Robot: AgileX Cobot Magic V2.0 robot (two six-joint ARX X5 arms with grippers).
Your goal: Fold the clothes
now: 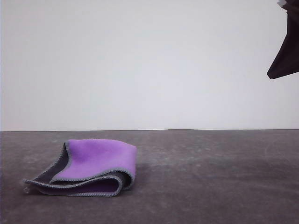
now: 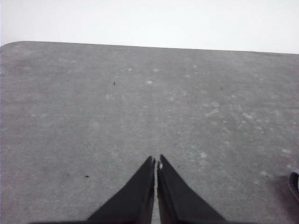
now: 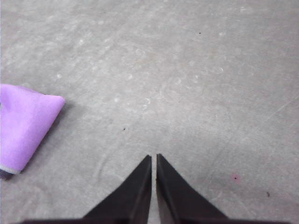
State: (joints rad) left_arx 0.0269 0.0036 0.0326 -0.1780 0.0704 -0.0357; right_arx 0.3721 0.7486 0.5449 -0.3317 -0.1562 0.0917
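The clothes [image 1: 96, 165] are one small cloth lying folded on the grey table, left of centre in the front view, purple side up with grey stitched edging and a dark grey underside showing at its left flap. A purple corner of the clothes [image 3: 23, 128] also appears in the right wrist view, well apart from the fingers. My right gripper [image 3: 153, 157] is shut with nothing in it, held above bare table; a black part of that arm [image 1: 285, 46] hangs at the upper right of the front view. My left gripper [image 2: 156, 160] is shut and empty over bare table.
The grey table [image 1: 210, 177] is scuffed with pale marks and ends at a far edge before a white wall [image 1: 140, 65]. In the left wrist view a rounded table corner [image 2: 14, 44] shows, and the folded cloth's grey edge shows at the frame edge.
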